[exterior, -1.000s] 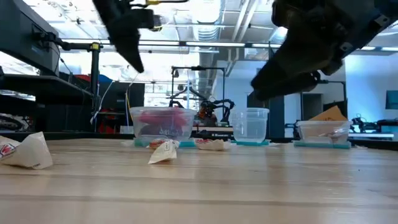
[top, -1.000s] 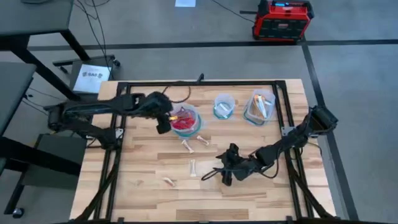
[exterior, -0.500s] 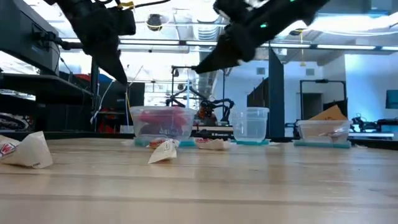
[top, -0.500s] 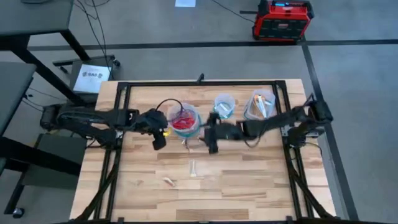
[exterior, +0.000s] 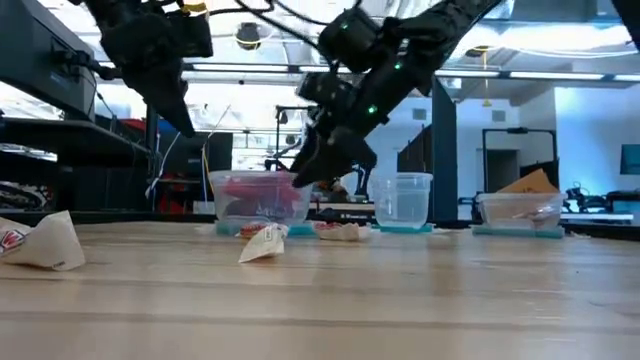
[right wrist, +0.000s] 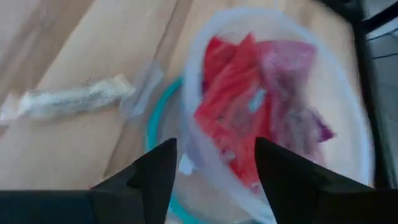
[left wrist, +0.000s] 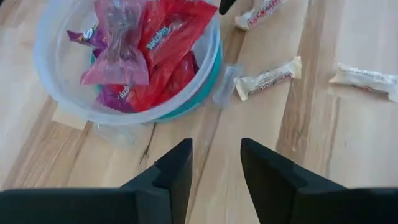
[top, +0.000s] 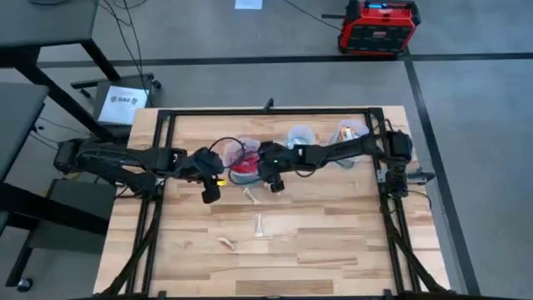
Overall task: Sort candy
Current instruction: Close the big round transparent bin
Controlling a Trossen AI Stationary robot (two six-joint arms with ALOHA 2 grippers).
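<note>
A clear blue-based container (top: 242, 163) holds red and magenta candy (left wrist: 149, 50). My left gripper (top: 210, 192) hovers open just near-left of it, with bare wood between the fingers (left wrist: 216, 168). My right gripper (top: 274, 182) stands open at the container's right rim, above the table (exterior: 322, 168), with the rim between its fingers (right wrist: 214, 168). Pale wrapped candy lies flat on the wood: one piece (top: 251, 194) near the container, one (top: 259, 223) farther toward the near edge, one (top: 226, 242) nearer still. In the right wrist view a pale piece (right wrist: 68, 99) lies beside the container.
Two more clear containers stand along the far side: a middle one (top: 300, 137) and a right one (top: 350, 133) with orange-white wrappers. The black frame rails (top: 158, 208) run along the table's left and right sides. Open wood stretches toward the near edge.
My right gripper has swept from the near right of the table toward the far left, ending at the red-candy container's right rim. My left gripper has drawn back from the container's rim toward the near edge and stopped. The loose candy has stayed where it was.
</note>
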